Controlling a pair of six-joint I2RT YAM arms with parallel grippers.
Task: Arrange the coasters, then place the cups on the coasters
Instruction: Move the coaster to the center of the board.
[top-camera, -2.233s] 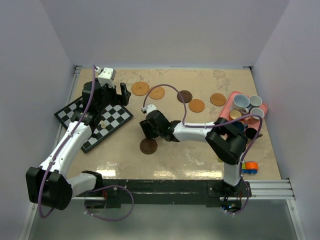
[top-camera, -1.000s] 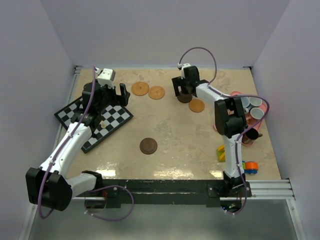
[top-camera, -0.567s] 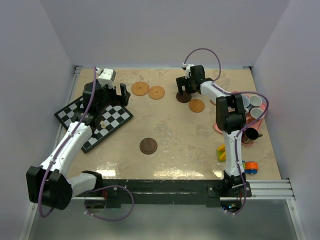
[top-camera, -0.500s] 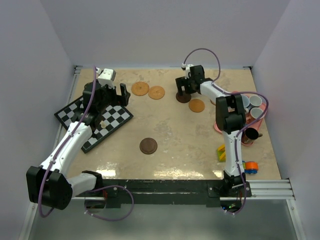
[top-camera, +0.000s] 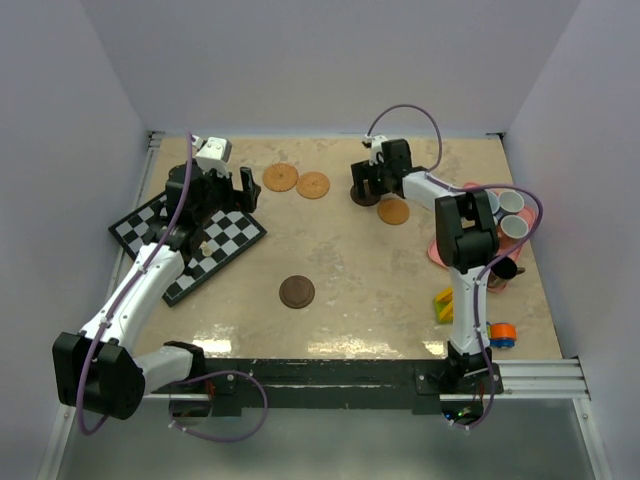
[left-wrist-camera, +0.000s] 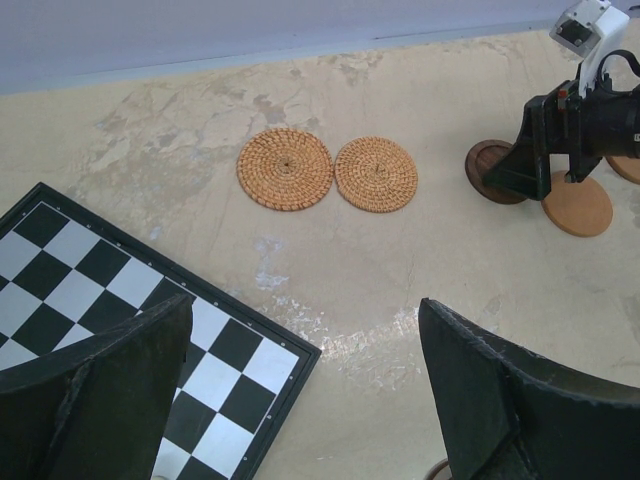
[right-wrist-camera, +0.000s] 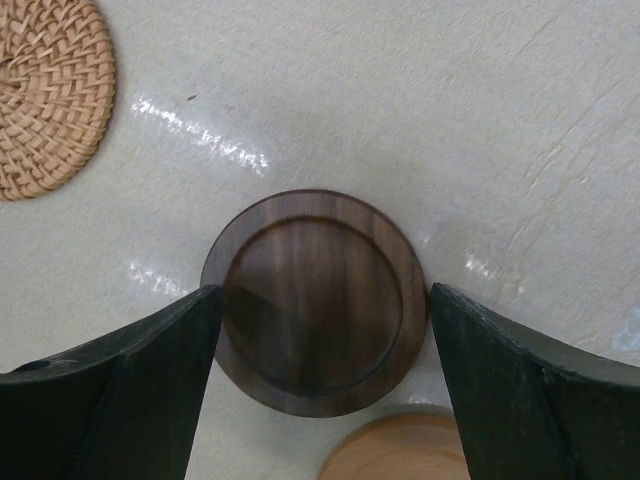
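Straddling the dark coaster (left-wrist-camera: 487, 165), the right gripper (right-wrist-camera: 323, 297) stands with jaws spread, one finger on either side of the rim. The fingers are close against the rim, but contact cannot be confirmed. In the top view the coaster lies flat on the table (top-camera: 350, 255) at 1 o'clock from centre. A tan coaster (top-camera: 393, 211) sits just beside it at 4 o'clock, and the woven coasters (top-camera: 313, 185) lie apart at 9 o'clock. A second dark coaster (top-camera: 297, 292) sits alone toward 6 o'clock. The left gripper (left-wrist-camera: 305, 390) hangs spread and empty over the board (top-camera: 225, 240) at 9 o'clock, well clear. The cups (top-camera: 512, 203) wait at 3 o'clock, none yet on a coaster. The main hazard, in my judgement, is the thin disc: it offers little edge, so closing fingers may ride over the rim or tip the disc up and lose it. Fingertips set too low may scrape the table. Any sideways drag toward 4 o'clock is likely to shove the tan coaster out of place. An off-centre pinch may spin the disc free during the lift.
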